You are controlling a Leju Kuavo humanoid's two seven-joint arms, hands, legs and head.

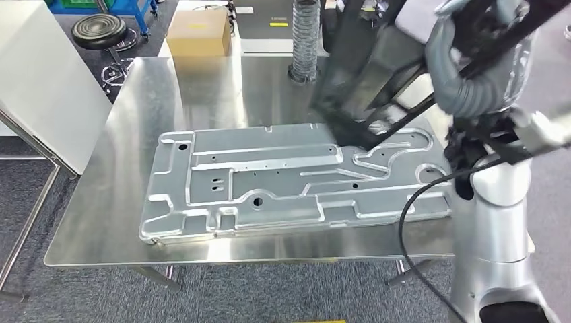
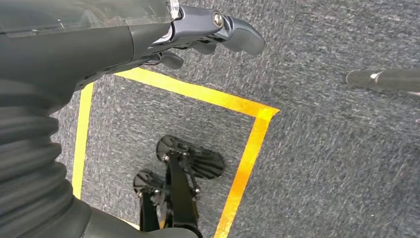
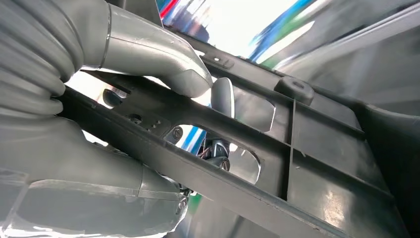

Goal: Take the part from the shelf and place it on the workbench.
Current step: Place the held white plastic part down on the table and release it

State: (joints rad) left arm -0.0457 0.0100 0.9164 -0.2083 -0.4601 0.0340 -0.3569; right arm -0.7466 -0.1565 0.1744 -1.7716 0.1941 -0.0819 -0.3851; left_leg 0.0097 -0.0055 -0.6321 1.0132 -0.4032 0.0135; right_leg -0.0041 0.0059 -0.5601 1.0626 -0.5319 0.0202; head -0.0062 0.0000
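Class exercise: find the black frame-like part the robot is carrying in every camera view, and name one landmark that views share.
Head view: black part upper right, above the workbench.
Left wrist view: absent.
Right wrist view: black part across the picture, held by the right hand.
Shared landmark: the right arm's grey ribbed cover.

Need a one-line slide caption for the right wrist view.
Right hand grips a black plastic frame part, thumb over one rail.

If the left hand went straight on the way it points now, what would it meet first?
Probably the grey carpet floor. In the wrist view the left hand hangs with nothing in it, pointing past the yellow tape line; a dark bar lies off to one side. Depth is unclear.
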